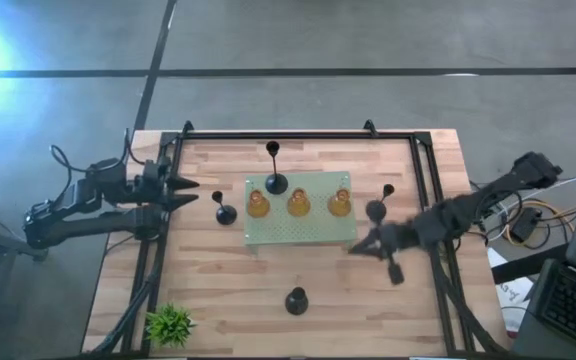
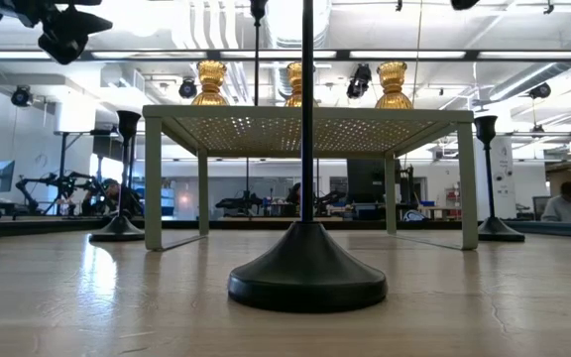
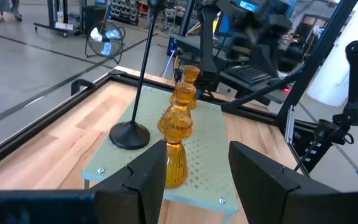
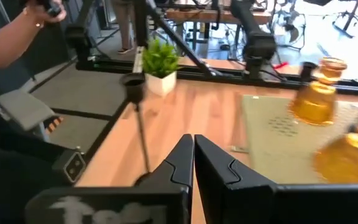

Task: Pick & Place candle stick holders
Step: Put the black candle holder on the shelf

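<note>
Three amber holders (image 1: 298, 204) stand in a row on the pale green board (image 1: 298, 232). One black holder (image 1: 275, 183) stands on the board's far edge, and the left wrist view shows it by the amber ones (image 3: 129, 134). Other black holders stand on their round bases: left of the board (image 1: 226, 213), right of it (image 1: 376, 210), and near the front edge (image 1: 296, 300). My right gripper (image 1: 356, 248) is shut and empty above the table by the board's near right corner. My left gripper (image 1: 190, 192) is open and empty at the table's left edge, pointing toward the board.
A small green plant (image 1: 169, 323) stands at the near left corner. A black frame rail (image 1: 298, 134) runs along the table's far and side edges. The board stands raised on legs (image 2: 154, 178). A person's hand (image 4: 17, 31) shows beyond the table's near side.
</note>
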Available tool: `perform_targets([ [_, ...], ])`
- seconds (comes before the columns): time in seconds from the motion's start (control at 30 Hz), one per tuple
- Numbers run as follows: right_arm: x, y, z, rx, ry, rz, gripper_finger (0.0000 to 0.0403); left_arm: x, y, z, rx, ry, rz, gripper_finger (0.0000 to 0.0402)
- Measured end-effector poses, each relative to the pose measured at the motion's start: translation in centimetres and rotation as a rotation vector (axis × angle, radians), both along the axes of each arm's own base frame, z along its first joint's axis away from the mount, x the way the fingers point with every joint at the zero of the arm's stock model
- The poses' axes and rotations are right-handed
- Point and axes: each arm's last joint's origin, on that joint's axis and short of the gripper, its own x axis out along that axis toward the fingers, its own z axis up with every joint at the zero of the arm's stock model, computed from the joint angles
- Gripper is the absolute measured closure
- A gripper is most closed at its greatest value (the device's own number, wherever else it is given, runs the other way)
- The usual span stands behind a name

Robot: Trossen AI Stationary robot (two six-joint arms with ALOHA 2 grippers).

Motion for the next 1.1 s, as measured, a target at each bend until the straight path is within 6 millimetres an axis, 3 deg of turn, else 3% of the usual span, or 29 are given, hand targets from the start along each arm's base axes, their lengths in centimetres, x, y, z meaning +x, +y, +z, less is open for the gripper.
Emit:
perform_targets([
  [0.13,0.6,2.9,-0.9,-0.008,0.012,0.028,0.0394,0.0,0.0,0.0,-0.001,0.003,0.0,0.0225],
  [0.3,0.9,5.0,-1.2,0.03,0.045,0.036,0.0394,0.2,0.0,-0.1,-0.003,0.012,0.0,0.0225],
  [0.57,2.7,6.2,-4.9,0.042,0.161,-0.108,0.0394,0.2,0.1,-0.1,-0.002,0.014,0.009,0.0225],
  [0.87,5.9,7.4,-8.0,0.046,0.11,-0.117,0.0392,0.3,0.2,-0.1,0.006,0.02,0.052,0.0225],
  [1.1,7.4,7.5,-8.4,0.101,0.073,-0.076,0.0335,0.4,0.3,-0.2,0.004,0.027,0.052,0.0225],
])
